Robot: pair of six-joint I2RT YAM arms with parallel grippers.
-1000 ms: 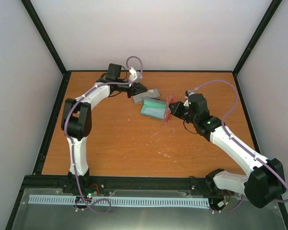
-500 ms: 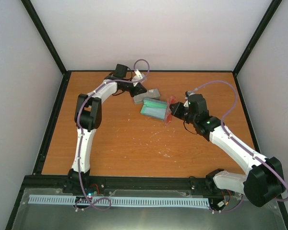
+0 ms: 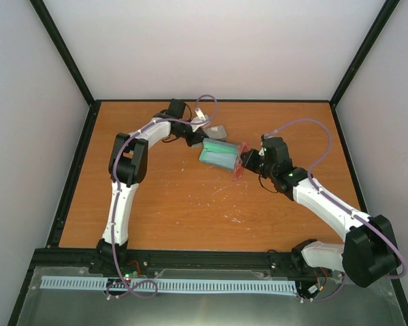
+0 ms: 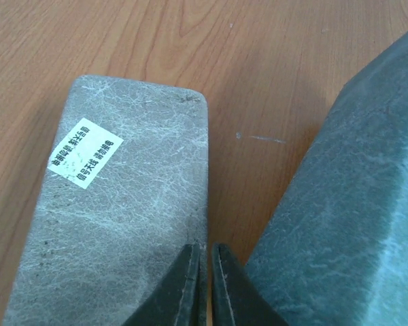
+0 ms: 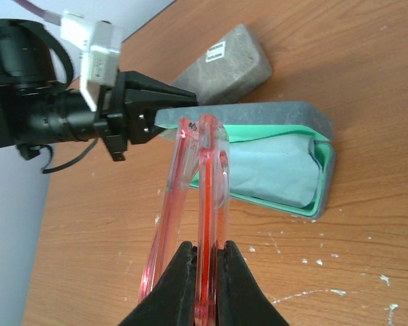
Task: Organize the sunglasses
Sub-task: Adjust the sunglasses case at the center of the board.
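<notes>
The red-pink see-through sunglasses (image 5: 200,183) are folded and stand on edge in my right gripper (image 5: 204,250), which is shut on them just right of the open case; they also show in the top view (image 3: 239,161). The open case (image 5: 323,170) has a green lining with a pale cloth (image 5: 272,170) inside, and its grey lid (image 4: 353,204) stands up. My left gripper (image 4: 204,252) is shut and empty. Its tips sit low between that lid and a closed grey case (image 4: 115,204) with a white label.
The closed grey case (image 3: 216,131) lies behind the open case (image 3: 217,154) at the back middle of the wooden table (image 3: 177,204). White scuff marks dot the table. Black frame rails border it.
My left gripper has moved down between the two cases. My right gripper has shifted slightly left and to the front with the sunglasses, closer to the open case.
</notes>
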